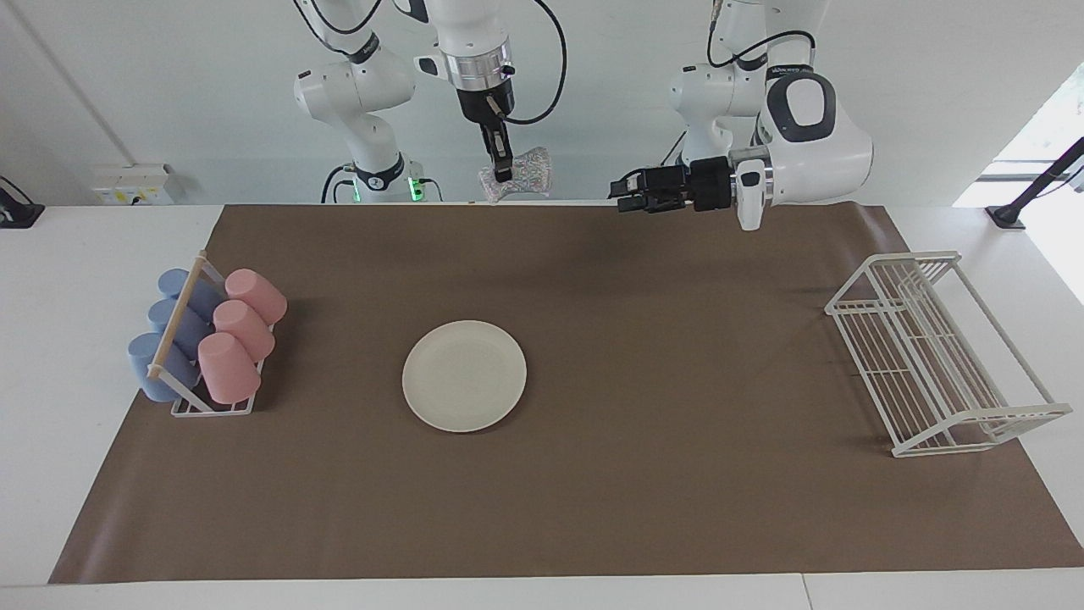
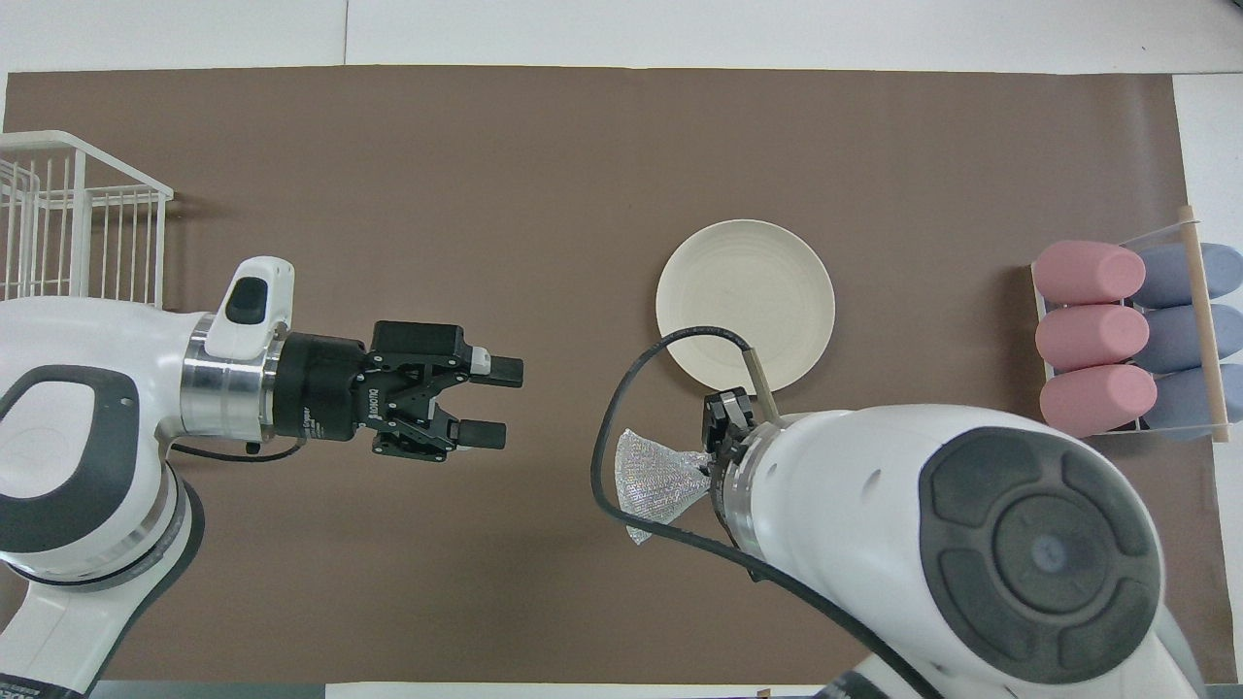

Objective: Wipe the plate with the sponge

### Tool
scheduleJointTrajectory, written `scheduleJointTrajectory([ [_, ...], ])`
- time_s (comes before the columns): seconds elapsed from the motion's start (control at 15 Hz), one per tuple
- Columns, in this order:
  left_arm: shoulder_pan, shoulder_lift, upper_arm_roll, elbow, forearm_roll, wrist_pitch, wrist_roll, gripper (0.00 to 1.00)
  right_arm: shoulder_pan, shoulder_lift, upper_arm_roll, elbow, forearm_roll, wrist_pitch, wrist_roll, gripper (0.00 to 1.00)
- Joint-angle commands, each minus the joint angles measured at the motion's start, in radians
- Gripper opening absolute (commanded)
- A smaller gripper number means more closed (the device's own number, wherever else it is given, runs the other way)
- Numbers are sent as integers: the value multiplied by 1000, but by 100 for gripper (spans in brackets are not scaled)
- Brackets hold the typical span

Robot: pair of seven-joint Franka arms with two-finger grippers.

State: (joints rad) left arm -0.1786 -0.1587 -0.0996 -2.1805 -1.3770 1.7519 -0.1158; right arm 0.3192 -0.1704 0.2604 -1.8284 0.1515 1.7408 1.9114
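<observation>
Right gripper (image 1: 501,172) is up high at the top centre of the facing view, fingers pinched tight on the sponge (image 1: 527,180), which dangles in the air over the robots' edge of the brown mat (image 1: 644,474). In the overhead view the sponge (image 2: 653,481) shows low and centre. The plate (image 1: 464,375) lies flat on the surface, a little below the middle of the facing view, nothing touching it. Left gripper (image 2: 493,401) hovers at mid-left of the overhead view, fingers apart, holding nothing. Cup rack (image 1: 203,343) at the left edge of the facing view, wire rack (image 1: 936,356) at the right.
</observation>
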Motion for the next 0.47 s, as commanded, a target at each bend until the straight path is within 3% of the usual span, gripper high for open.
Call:
scheduleJointTrajectory([
  [0.0,-163,-59,11,-88,-77,160,-11,100,-5,29,6,20,-21,19,18,0],
  [0.2,-261,-71,11,-110,-132,265,-11,100,6,31,5,18,-21,25,17,0],
  [0.4,-282,-71,11,-114,-145,281,-11,98,6,31,5,20,-21,25,15,0],
])
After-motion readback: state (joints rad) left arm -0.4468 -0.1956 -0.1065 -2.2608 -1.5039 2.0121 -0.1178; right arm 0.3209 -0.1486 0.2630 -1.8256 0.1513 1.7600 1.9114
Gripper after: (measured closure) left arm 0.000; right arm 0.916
